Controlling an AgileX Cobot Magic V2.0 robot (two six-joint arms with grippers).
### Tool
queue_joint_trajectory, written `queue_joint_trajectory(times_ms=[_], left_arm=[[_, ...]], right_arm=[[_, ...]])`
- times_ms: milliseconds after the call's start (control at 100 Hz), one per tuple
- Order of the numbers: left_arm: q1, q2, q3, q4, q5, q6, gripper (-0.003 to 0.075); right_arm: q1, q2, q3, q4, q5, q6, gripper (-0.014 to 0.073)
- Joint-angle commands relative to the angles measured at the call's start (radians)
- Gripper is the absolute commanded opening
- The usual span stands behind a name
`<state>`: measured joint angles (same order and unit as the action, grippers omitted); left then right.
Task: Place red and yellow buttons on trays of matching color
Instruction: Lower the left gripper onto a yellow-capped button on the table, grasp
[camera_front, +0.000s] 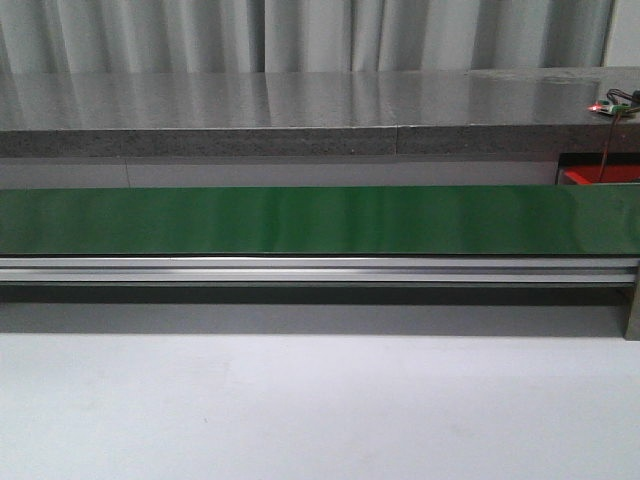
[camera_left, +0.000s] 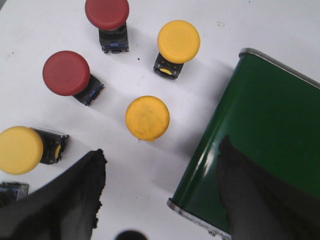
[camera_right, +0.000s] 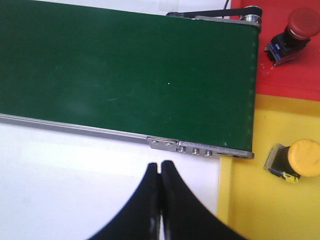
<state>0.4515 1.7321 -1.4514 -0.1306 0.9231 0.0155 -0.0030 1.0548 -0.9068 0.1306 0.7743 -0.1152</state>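
Front view: the green conveyor belt (camera_front: 320, 220), its aluminium rail (camera_front: 320, 268) and white table (camera_front: 320, 410); no arms, no buttons. Right wrist view shows the yellow tray (camera_right: 250, 200) and red tray (camera_right: 290, 75) past the belt's end, one yellow button (camera_right: 295, 160) and one red button (camera_right: 295, 30) lying on their sides on matching trays; right gripper (camera_right: 160, 200) fingers pressed together, empty. Left wrist view alone shows loose buttons on the table beside the belt's corner: two red (camera_left: 66, 73) (camera_left: 107, 14), three yellow (camera_left: 147, 118) (camera_left: 178, 41) (camera_left: 21, 150); left gripper (camera_left: 160, 200) fingers apart. No readable writing.

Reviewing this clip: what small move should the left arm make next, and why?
Probably lower the open left gripper onto the nearest yellow button. Five buttons lie loose on the white table beside the green belt, nothing is held, and the right gripper is shut and empty near the trays.
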Motion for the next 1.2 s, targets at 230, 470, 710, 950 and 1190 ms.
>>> queue_joint_trajectory(times_ms=[230,470,710,950,1190], left_arm=[[0.001,0.155,-0.174,-0.014,0.035,-0.010,0.0474],[0.001,0.218,-0.180,-0.003,0.017,-0.010,0.0474],[0.001,0.254,-0.180,-0.002,-0.023,-0.010,0.0474],[0.001,0.261,-0.180,0.004,-0.023,-0.010,0.0371],[0.001,0.261,-0.180,0.004,-0.023,-0.010,0.0191]], right_arm=[[-0.002,-0.020,-0.024,0.002,-0.054,-0.007,-0.0072],[-0.002,-0.020,-0.024,0.002,-0.054,-0.007,-0.0072],[-0.002,-0.020,-0.024,0.002,-0.054,-0.007,-0.0072],[-0.002,-0.020,-0.024,0.002,-0.054,-0.007,-0.0072],[-0.002,-0.020,-0.024,0.002,-0.054,-0.007,-0.0072]])
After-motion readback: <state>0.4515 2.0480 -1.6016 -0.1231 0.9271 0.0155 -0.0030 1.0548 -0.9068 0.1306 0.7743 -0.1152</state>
